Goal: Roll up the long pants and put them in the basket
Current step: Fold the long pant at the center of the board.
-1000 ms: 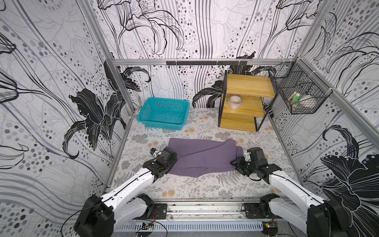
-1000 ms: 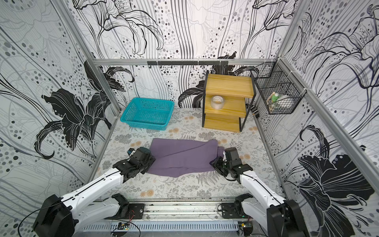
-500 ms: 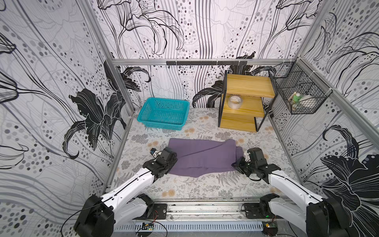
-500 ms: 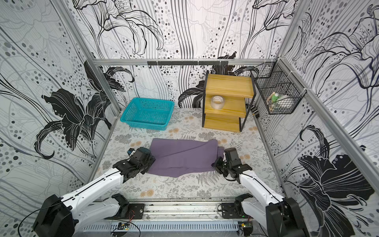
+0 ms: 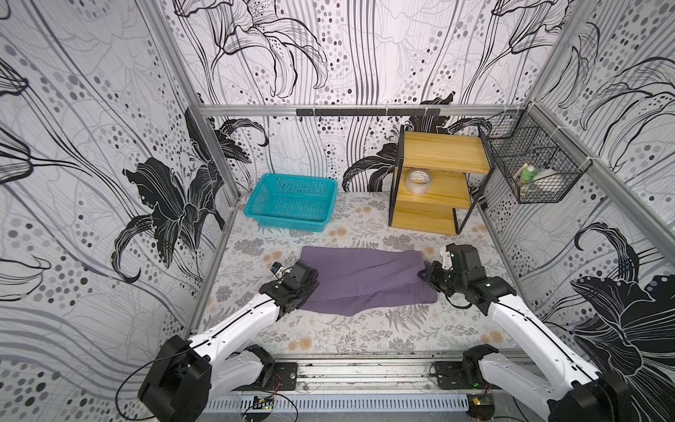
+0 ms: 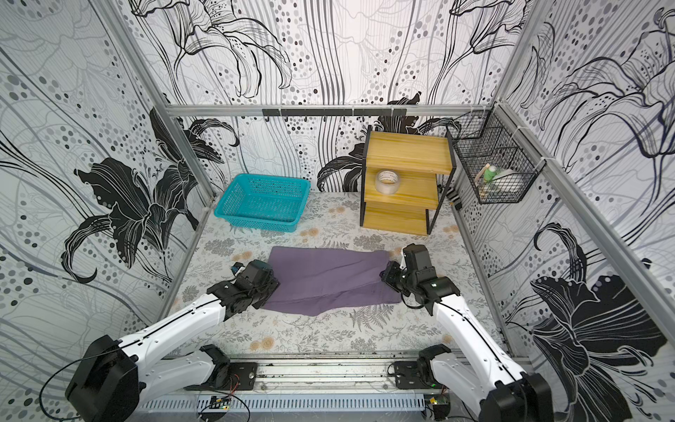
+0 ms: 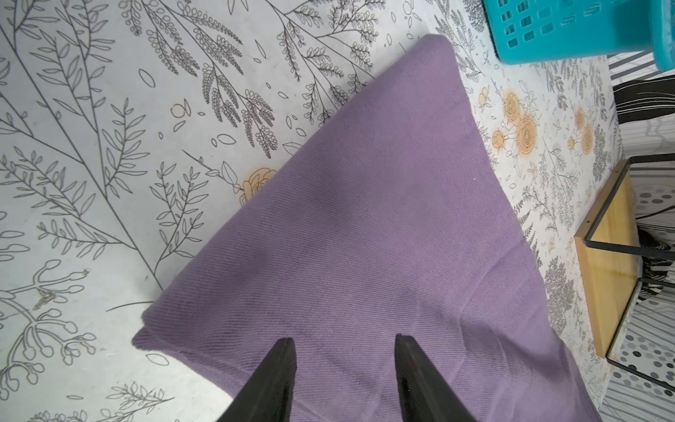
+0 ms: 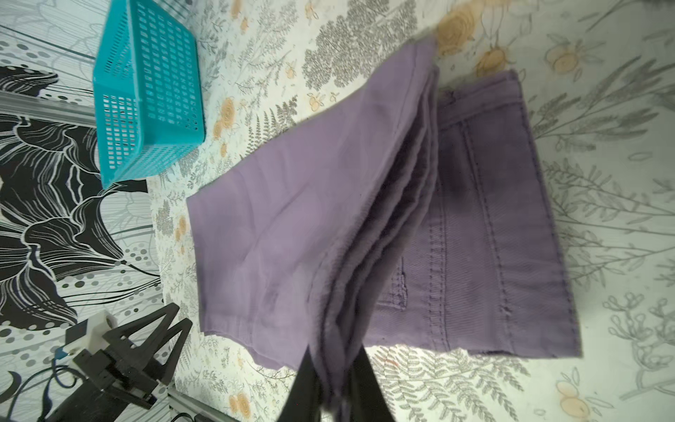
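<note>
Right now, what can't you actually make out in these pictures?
Wire basket contents: too small behind the mesh, both top views.
Left gripper tips: hidden under its own wrist in top views.
Layers pinched by the right gripper: count blurred in the right wrist view.
Long pants drawstring: folded out of sight everywhere.

1. The long pants (image 7: 383, 237) were matt woven cloth with a fine diagonal rib and stitched seams.
2. The basket (image 5: 288, 222) was smooth, perforated teal plastic.
3. The shelf (image 5: 442, 151) had grained wood boards in a black metal frame.
4. The tabletop (image 7: 91, 128) looked matt and printed.
</note>
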You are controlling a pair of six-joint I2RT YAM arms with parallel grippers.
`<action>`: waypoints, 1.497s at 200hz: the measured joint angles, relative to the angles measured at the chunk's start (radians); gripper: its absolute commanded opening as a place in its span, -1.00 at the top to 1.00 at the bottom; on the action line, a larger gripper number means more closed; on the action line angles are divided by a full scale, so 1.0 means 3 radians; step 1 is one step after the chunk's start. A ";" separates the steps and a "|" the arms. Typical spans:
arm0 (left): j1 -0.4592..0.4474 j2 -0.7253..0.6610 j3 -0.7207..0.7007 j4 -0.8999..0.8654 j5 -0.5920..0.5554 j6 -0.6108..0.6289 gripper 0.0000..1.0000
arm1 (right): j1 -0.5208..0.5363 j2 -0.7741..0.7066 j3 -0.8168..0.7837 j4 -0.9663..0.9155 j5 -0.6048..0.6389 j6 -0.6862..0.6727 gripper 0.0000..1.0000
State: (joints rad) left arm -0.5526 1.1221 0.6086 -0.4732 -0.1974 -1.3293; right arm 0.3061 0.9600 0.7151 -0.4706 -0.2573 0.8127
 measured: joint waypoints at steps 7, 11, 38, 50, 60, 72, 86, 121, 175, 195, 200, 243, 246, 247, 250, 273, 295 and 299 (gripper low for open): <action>0.0004 0.0000 0.0013 0.0005 0.0000 0.0001 0.01 | 0.0000 -0.0024 0.0061 -0.0064 0.0029 -0.0032 1.00; 0.0006 -0.0001 0.0017 0.0005 0.0000 0.0003 0.00 | 0.0000 -0.0037 0.0085 -0.0095 0.0046 -0.0042 1.00; 0.0017 0.0001 0.0023 0.0003 0.0006 0.0009 -0.02 | 0.0000 -0.0107 0.0141 -0.0318 0.0203 -0.0104 1.00; 0.0033 0.0004 0.0023 0.0003 0.0024 0.0011 -0.02 | 0.0000 -0.0104 0.0139 -0.0402 0.0276 -0.0134 1.00; 0.0043 0.0009 0.0023 0.0001 0.0038 0.0022 -0.02 | 0.0000 -0.0099 0.0134 -0.0450 0.0337 -0.0148 1.00; 0.0057 0.0017 0.0023 -0.0001 0.0050 0.0033 -0.02 | 0.0000 -0.0099 0.0117 -0.0493 0.0416 -0.0163 1.00; 0.0062 0.0019 0.0023 -0.0022 0.0050 0.0051 -0.02 | 0.0000 -0.0084 0.0114 -0.0549 0.0502 -0.0177 1.00; 0.0109 0.0008 0.0022 -0.0057 0.0050 0.0093 -0.03 | 0.0000 -0.0071 0.0141 -0.0647 0.0614 -0.0243 1.00; 0.0167 0.0011 0.0022 -0.0078 0.0053 0.0181 -0.06 | 0.0000 -0.0074 0.0570 -0.0832 0.0716 -0.0427 1.00; 0.0167 0.0058 0.0022 -0.0080 0.0075 0.0249 -0.07 | 0.0000 -0.0074 0.0567 -0.0913 0.0837 -0.0458 1.00; 0.0167 0.0074 0.0022 -0.0079 0.0085 0.0270 -0.07 | 0.0000 -0.0074 0.0549 -0.0931 0.0876 -0.0463 1.00; 0.0167 0.0136 -0.0088 -0.0074 0.0182 0.0486 -0.09 | 0.0000 -0.0050 0.0158 -0.1044 0.1325 -0.0352 0.90; 0.0167 0.0136 -0.0103 -0.0074 0.0193 0.0505 -0.09 | 0.0000 -0.0038 0.0116 -0.1044 0.1358 -0.0337 0.88; 0.0167 0.0136 -0.0107 -0.0074 0.0198 0.0511 -0.10 | 0.0000 -0.0034 0.0107 -0.1044 0.1366 -0.0329 0.88; 0.0167 0.0137 -0.0121 -0.0071 0.0206 0.0528 -0.10 | 0.0000 -0.0023 0.0075 -0.1044 0.1395 -0.0314 0.86; 0.0165 0.0140 -0.0242 -0.0058 0.0303 0.0640 -0.20 | 0.0000 0.0116 -0.0140 -0.1024 0.1545 -0.0187 0.41; 0.0160 0.0140 -0.0333 -0.0053 0.0385 0.0730 -0.28 | 0.0000 0.0248 -0.0284 -0.1017 0.1659 -0.0031 -0.11; 0.0159 0.0140 -0.0343 -0.0047 0.0397 0.0734 -0.30 | 0.0000 0.0257 -0.0298 -0.1021 0.1681 -0.0041 -0.16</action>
State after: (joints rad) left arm -0.5049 1.1641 0.5056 -0.4873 -0.0784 -1.1091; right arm 0.3061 1.0370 0.6258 -0.7769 0.2470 0.8005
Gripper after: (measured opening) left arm 0.628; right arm 0.496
